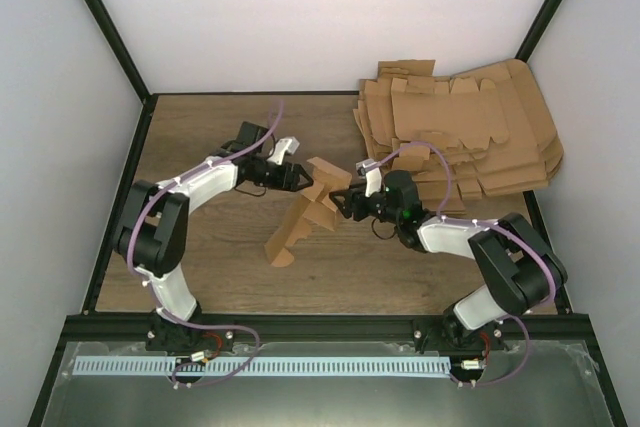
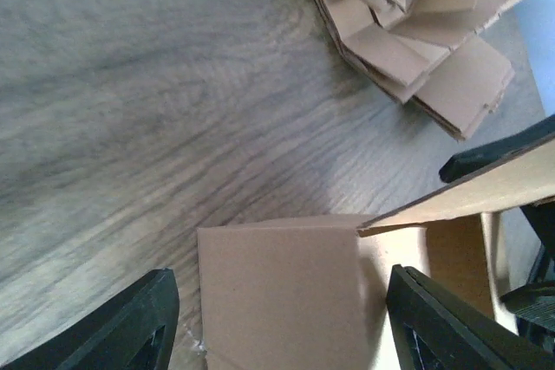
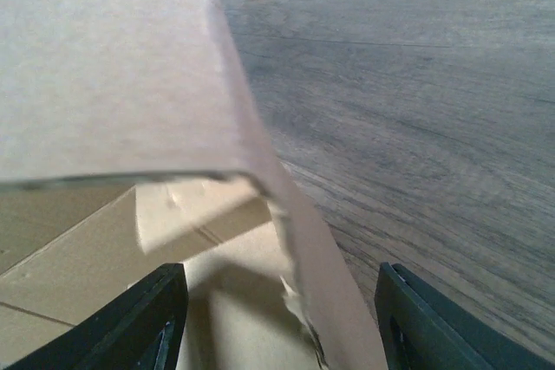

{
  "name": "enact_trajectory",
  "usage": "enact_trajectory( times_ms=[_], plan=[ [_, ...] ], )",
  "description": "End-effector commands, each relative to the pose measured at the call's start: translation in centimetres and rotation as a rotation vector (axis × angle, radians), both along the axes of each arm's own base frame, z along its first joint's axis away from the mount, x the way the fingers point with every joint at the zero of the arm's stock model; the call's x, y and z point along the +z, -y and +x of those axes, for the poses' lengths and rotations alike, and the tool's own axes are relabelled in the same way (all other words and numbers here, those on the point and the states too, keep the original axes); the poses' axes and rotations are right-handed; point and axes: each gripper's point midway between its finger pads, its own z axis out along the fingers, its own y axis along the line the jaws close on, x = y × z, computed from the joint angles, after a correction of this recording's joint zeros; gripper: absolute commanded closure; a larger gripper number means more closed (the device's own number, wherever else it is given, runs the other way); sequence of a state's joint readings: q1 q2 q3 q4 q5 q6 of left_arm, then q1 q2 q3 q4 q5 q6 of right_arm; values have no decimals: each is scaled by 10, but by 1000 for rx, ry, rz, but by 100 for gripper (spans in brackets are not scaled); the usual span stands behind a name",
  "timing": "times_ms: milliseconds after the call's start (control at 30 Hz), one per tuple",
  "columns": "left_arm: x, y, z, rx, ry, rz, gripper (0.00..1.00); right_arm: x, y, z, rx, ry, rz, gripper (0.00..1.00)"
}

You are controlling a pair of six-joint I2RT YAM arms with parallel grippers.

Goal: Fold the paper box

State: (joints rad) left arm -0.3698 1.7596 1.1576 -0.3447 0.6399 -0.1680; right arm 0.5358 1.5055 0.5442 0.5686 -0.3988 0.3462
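Plain brown cardboard paper box point(image 1: 300, 222), part-folded, stands tilted at the middle of the wood-grain bench point(image 1: 215, 267). Left gripper point(image 1: 294, 178) at its 11 o'clock, jaws wide astride a panel. Right gripper point(image 1: 341, 203) at its 3 o'clock, jaws wide around a flap, possibly touching. Pile of flat brown cardboard sheets point(image 1: 470, 137) at 1 o'clock.

paper box point(image 1: 305, 212) — partly folded | left gripper point(image 1: 298, 179), right gripper point(image 1: 340, 202) flank its upper end | cardboard pile point(image 1: 470, 137) — back right

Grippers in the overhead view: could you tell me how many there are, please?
2: the left gripper at the paper box's upper left, the right gripper at its right. None seem hidden.
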Motion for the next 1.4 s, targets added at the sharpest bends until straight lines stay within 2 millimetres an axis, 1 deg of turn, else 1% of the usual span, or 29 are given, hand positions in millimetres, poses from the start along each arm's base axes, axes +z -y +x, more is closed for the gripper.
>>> enact_trajectory(
  times_ms=[0, 133, 267, 367, 433, 467, 600, 700, 733, 767, 833, 900, 967, 1033, 1100, 1200, 1267, 1367],
  plan=[
    [-8, 16, -10, -87, -24, -39, 33, 15, -1, 5, -9, 67, -9, 38],
    [-20, 14, -12, -84, -47, -16, 37, 19, 0, 3, -10, 75, -3, 37],
    [-18, 13, -10, -73, -40, -8, 37, 34, 7, -4, -20, 124, 14, 36],
    [-12, 14, -10, -77, -28, -19, 36, 56, 15, -10, -41, 184, 37, 32],
    [-5, 15, -10, -81, -18, -33, 35, 72, 19, -15, -45, 224, 51, 31],
    [-3, 16, -10, -83, -15, -38, 35, 84, 22, -17, -53, 252, 64, 31],
    [6, 18, -10, -91, -6, -57, 35, 115, 33, -22, -100, 317, 100, 30],
    [11, 18, -11, -93, 0, -64, 35, 137, 37, -17, -129, 334, 121, 29],
    [13, 18, -11, -92, 5, -66, 35, 140, 38, -13, -139, 319, 121, 28],
    [16, 18, -10, -92, 10, -68, 34, 150, 39, -5, -154, 308, 128, 28],
    [22, 18, -10, -89, 21, -71, 32, 153, 40, 15, -177, 239, 120, 28],
    [28, 17, -10, -85, 33, -72, 30, 147, 37, 35, -175, 135, 96, 28],
    [35, 16, -10, -80, 47, -70, 26, 142, 27, 50, -146, 61, 78, 28],
    [47, 13, -9, -73, 73, -64, 22, 134, 15, 57, -100, 3, 67, 28],
    [59, 10, -10, -64, 99, -51, 16, 130, 5, 59, -51, -33, 73, 29],
    [72, 0, -16, -49, 130, -9, 11, 118, -8, 59, 20, -92, 78, 32],
    [76, -6, -25, -49, 135, 20, 9, 111, -17, 57, 76, -132, 84, 34],
    [73, -17, -43, -46, 123, 68, 9, 104, -27, 48, 163, -185, 104, 38]
  ],
)
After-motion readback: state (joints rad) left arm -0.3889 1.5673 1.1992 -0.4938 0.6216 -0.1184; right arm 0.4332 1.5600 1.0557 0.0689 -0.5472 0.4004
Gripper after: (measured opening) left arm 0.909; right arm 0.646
